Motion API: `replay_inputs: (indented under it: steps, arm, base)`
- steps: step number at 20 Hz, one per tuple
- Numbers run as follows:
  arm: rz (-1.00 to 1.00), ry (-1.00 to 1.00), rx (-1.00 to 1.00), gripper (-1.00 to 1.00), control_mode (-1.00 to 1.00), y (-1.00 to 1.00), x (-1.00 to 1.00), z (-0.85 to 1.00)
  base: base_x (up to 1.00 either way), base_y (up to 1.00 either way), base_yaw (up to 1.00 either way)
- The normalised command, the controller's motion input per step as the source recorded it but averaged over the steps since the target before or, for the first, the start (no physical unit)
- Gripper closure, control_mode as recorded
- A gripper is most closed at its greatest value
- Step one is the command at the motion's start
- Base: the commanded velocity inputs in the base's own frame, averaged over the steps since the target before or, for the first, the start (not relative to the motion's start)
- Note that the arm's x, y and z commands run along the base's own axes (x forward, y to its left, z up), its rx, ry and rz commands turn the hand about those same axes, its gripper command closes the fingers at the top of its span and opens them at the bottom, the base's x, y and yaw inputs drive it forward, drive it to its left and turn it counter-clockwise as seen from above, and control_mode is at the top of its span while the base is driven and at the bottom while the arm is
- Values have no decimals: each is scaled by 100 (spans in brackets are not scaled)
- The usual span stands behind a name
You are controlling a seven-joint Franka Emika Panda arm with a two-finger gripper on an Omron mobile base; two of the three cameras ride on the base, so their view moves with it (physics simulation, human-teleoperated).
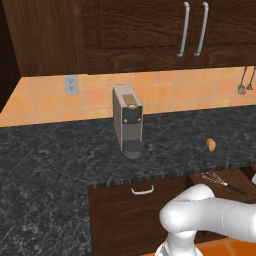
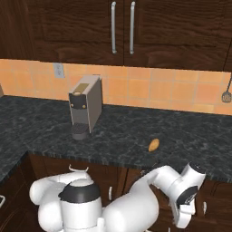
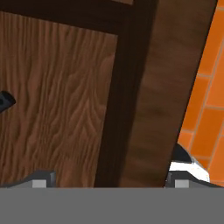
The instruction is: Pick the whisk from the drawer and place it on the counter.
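Drawer (image 1: 235,181) open-topped; coffee machine (image 1: 128,121) stands on counter (image 1: 60,155).

counter (image 1: 60,150), coffee machine (image 1: 127,120), orange-tan lump (image 1: 211,145)

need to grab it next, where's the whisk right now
In the left base view the whisk lies in the open drawer at lower right, below the counter edge.

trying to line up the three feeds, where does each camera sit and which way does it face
Left base view: behind the arm's left, facing the black speckled stone counter, boxy grey coffee machine and wire whisk in the open wooden drawer; white arm lower right.
Right base view: behind the right, same counter; arm across the bottom.
Hand view: on the hand, looking into the drawer's wood floor; gripper fingertips at the bottom.
Both base views share the coffee machine and orange-tan oval lump.
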Motion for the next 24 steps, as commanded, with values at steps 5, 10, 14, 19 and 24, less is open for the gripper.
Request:
replay_inputs:
  steps: [5,10,14,19,24]
  arm:
    - [0,1,0,-100,-100,0,-100,-25]
    - [-1,0,0,-100,-100,0,-100,-23]
    - [-6,-22,3,-100,-100,3,-52,69]
    - [7,-7,0,-100,-100,16,13,98]
    - [17,7,0,-100,-100,7,22,42]
  base:
    - [0,0,0]
    - [0,0,0]
    - [0,0,0]
    - [0,0,0]
    - [0,0,0]
